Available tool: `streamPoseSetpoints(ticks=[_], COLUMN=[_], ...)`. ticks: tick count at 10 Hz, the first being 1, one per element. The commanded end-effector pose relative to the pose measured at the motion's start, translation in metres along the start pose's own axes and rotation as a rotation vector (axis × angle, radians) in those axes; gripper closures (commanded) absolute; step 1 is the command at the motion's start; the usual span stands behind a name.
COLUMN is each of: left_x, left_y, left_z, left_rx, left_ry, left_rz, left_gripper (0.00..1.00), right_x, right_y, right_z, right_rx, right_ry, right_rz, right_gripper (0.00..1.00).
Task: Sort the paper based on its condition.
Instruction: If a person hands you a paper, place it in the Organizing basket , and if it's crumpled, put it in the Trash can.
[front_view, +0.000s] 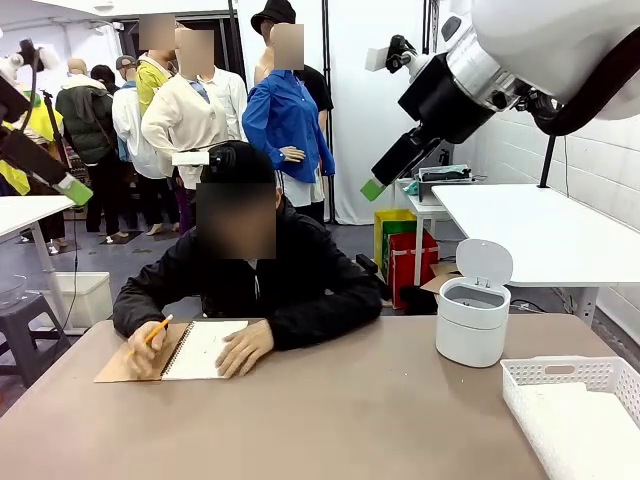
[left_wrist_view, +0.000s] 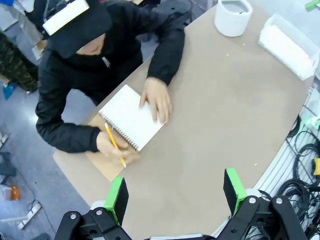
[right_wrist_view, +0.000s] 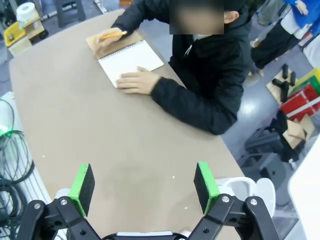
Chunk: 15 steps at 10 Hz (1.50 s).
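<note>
The brown table (front_view: 330, 400) lies bare across its middle and near edge, giving me free room below both arms. The left gripper (left_wrist_view: 175, 192) and right gripper (right_wrist_view: 144, 186) hang high over it, jaws apart, empty. Where the paper lies I cannot tell: the white basket (front_view: 575, 372) at the near right corner shows white inside, either sheets or its floor. At the far left edge a person writes with a pencil (front_view: 158, 330) in a spiral notebook (front_view: 205, 350), the other hand (front_view: 243, 348) flat on the page. A white bin (front_view: 472, 320), lid up, stands far right.

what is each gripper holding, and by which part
Nothing: the left gripper and the right gripper are both open and empty. The person's hand holds a pencil by its lower end.
</note>
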<state>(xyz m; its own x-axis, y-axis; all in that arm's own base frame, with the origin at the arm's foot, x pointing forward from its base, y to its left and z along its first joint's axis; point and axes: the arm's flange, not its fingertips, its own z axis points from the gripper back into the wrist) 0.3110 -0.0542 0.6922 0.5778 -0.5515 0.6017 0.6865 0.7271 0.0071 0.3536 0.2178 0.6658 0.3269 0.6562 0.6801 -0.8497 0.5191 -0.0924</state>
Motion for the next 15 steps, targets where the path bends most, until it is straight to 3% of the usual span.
streamPoseSetpoints(ticks=[1,5,6,13,15], left_x=[0.005,-0.006,0.007,0.006,0.004], left_y=[-0.008,-0.016,-0.013,-0.014,-0.008], left_z=[-0.005,-0.027,-0.011,-0.013,-0.015], left_rx=[-0.031,-0.011,-0.017,-0.009,0.003], left_ry=[-0.042,-0.082,-0.038,-0.048,-0.009], left_rz=[-0.016,-0.059,-0.023,-0.034,0.042], left_gripper=[0.00,0.00,0.00,0.00,0.00], right_x=[0.002,-0.004,-0.002,-0.002,-0.002], right_y=[-0.008,-0.016,-0.010,-0.010,-0.010], right_z=[-0.003,-0.008,-0.003,-0.003,-0.003], right_rx=[-0.011,0.004,-0.003,-0.003,-0.003], right_ry=[0.009,0.010,0.009,0.009,0.009], right_rz=[-0.020,0.003,-0.017,-0.017,-0.017], right_gripper=[0.00,0.00,0.00,0.00,0.00])
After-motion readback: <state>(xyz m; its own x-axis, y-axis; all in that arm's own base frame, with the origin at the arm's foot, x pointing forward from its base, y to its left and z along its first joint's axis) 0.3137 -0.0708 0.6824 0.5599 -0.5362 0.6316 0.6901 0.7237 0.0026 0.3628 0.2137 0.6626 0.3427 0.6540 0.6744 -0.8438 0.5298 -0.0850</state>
